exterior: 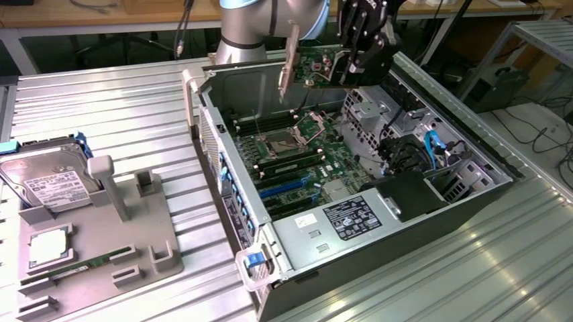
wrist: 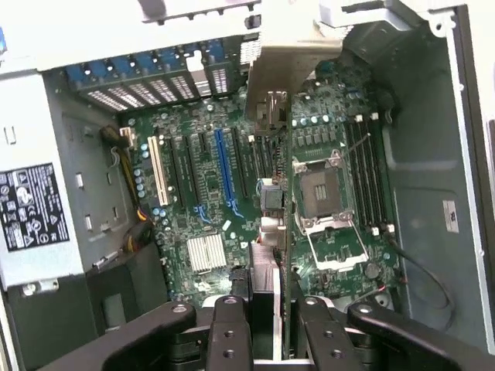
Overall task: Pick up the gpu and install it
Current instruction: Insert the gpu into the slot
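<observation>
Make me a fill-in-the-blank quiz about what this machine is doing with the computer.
The fingers hold the graphics card ___ the open computer case.
The card is held ___, not lying flat.
The hard drive sits on the grey tray, ___ the case.
Missing words: above; upright; outside.

Ribbed silver aluminium desk (exterior: pixel 107 100) stretches across in front of me, glare brightest on near part at exterior view's right. Long pale wooden workbench (exterior: pixel 90 15) runs behind. Grey metal rack (exterior: pixel 548 33) at far right, black boxy case (exterior: pixel 494 87) beside it, loose dark cables (exterior: pixel 546 137) on grey floor.
</observation>
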You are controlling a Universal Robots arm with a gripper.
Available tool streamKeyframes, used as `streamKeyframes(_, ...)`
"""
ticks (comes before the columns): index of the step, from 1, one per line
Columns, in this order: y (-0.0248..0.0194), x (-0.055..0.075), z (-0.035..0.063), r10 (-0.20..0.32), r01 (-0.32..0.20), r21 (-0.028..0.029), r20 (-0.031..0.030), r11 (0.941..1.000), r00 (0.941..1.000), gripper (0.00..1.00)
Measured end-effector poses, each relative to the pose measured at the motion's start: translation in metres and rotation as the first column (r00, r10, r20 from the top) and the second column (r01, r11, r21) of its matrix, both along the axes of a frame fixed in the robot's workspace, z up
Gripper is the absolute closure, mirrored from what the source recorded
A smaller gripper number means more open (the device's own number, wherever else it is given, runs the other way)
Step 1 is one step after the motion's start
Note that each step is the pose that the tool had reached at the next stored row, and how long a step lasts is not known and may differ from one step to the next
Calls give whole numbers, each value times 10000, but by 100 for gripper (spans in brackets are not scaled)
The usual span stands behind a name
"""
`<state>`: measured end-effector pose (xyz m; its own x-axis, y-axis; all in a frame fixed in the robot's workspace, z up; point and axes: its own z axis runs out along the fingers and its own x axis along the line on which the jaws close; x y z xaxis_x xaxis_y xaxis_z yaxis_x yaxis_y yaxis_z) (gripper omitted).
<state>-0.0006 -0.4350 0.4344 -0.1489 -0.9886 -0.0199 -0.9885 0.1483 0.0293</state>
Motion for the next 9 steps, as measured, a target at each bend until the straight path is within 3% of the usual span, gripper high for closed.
streamKeyframes(6, 0, 0, -22, 1020, -1020, -35, 35, 9948, 9948, 72)
streamKeyframes(9, 1, -4, -61, 1086, -1085, -39, 63, 9941, 9941, 72)
